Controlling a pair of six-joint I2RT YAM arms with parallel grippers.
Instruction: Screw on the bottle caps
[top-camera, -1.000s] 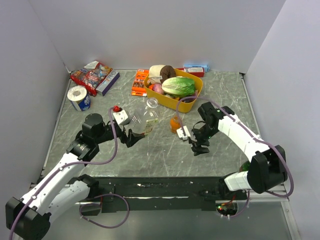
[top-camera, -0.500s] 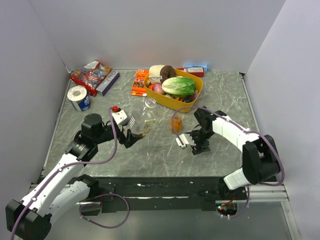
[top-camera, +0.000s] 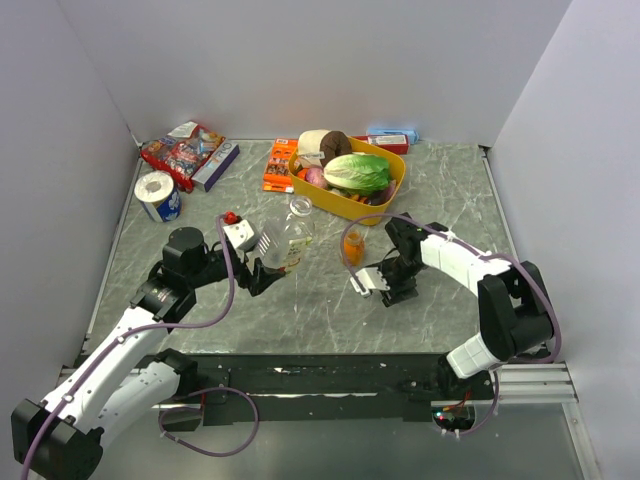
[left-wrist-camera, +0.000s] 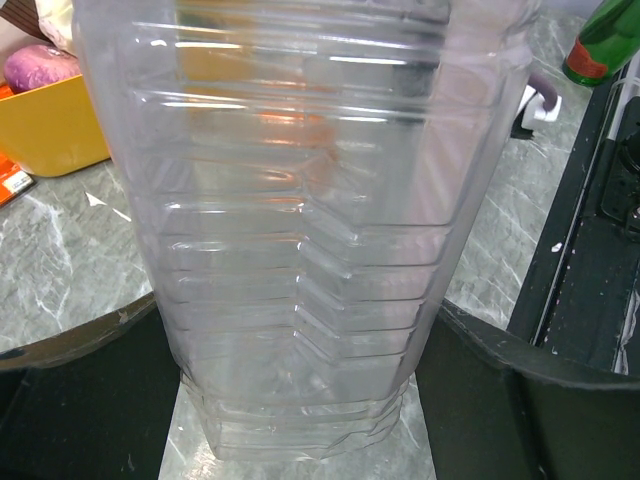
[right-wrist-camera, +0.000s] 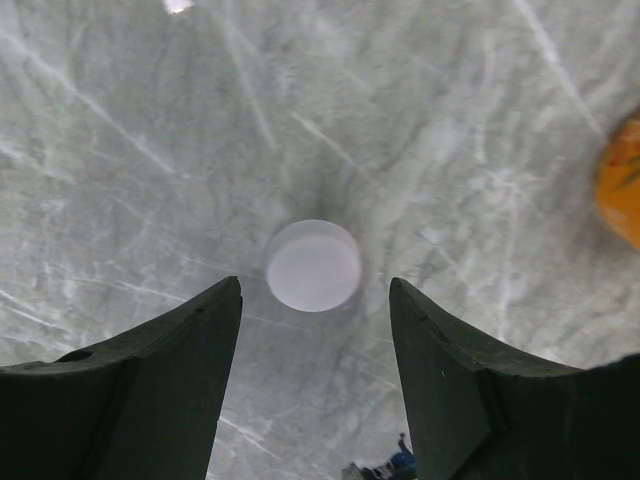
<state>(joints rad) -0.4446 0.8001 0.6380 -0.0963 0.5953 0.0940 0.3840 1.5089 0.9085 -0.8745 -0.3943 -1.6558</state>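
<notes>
My left gripper (top-camera: 268, 268) is shut on the lower body of a clear ribbed bottle (top-camera: 285, 242), which tilts up toward the far right with its neck (top-camera: 300, 207) uncapped. In the left wrist view the bottle (left-wrist-camera: 300, 200) fills the frame between my fingers (left-wrist-camera: 80, 400). My right gripper (top-camera: 392, 292) points down at the table, jaws open. In the right wrist view a white cap (right-wrist-camera: 313, 265) lies flat on the table just beyond the tips of the open gripper (right-wrist-camera: 315, 288). The orange drink bottle (top-camera: 352, 246) stands just left of the right gripper. The other caps are out of view.
A yellow basket (top-camera: 397, 183) with a cabbage and other food stands at the back. Something red shows near the left arm. A tape roll (top-camera: 157, 190) and snack packs (top-camera: 185, 148) lie far left, and an orange box (top-camera: 280, 165) just left of the basket. A green bottle (left-wrist-camera: 605, 40) shows in the left wrist view.
My right gripper has moved left and down toward the table, ending over the white cap. The left gripper held the clear bottle almost still.
</notes>
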